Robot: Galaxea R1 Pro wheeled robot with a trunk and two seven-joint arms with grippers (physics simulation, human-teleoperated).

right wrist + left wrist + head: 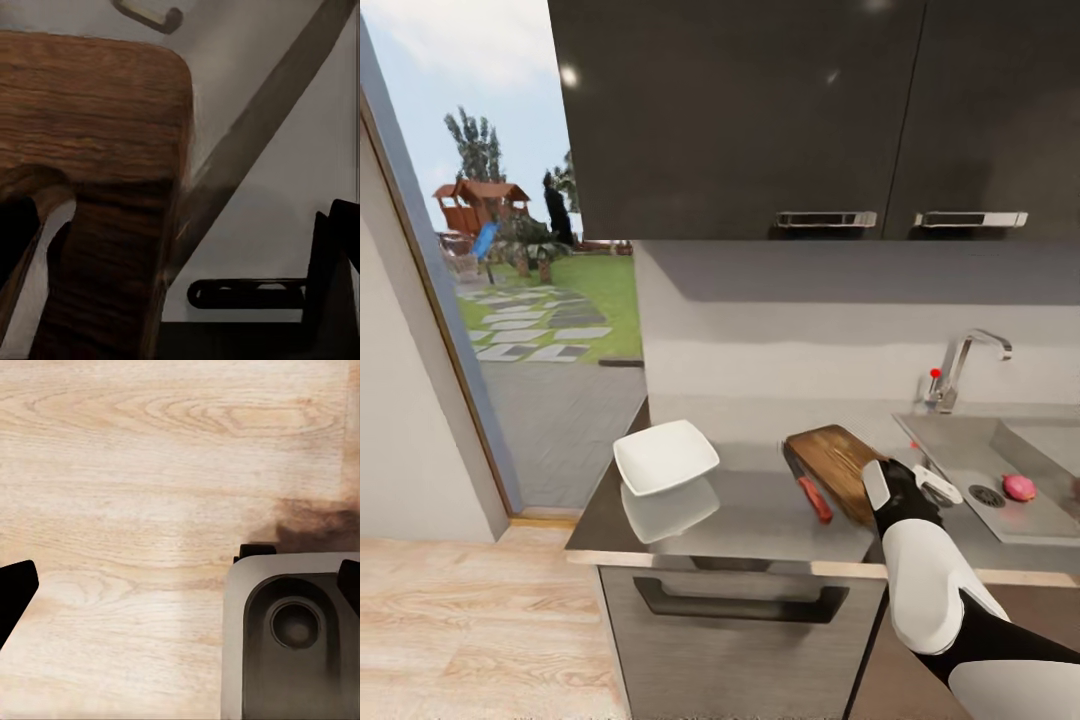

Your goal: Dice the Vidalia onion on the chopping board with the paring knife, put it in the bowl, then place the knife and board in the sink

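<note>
While the right gripper point(905, 484) hovers with fingers apart at the chopping board point(838, 460), it could nudge the paring knife point(806, 488) off the countertop point(760, 520).

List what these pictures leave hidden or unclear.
- Head view: the white right gripper covers the near corner of the brown wooden chopping board; whether it grips it is unclear.
- Head view: the red-handled paring knife shows its blade only dimly.
- Head view: the steel sink is cut by the picture's edge beyond the pink onion.
</note>
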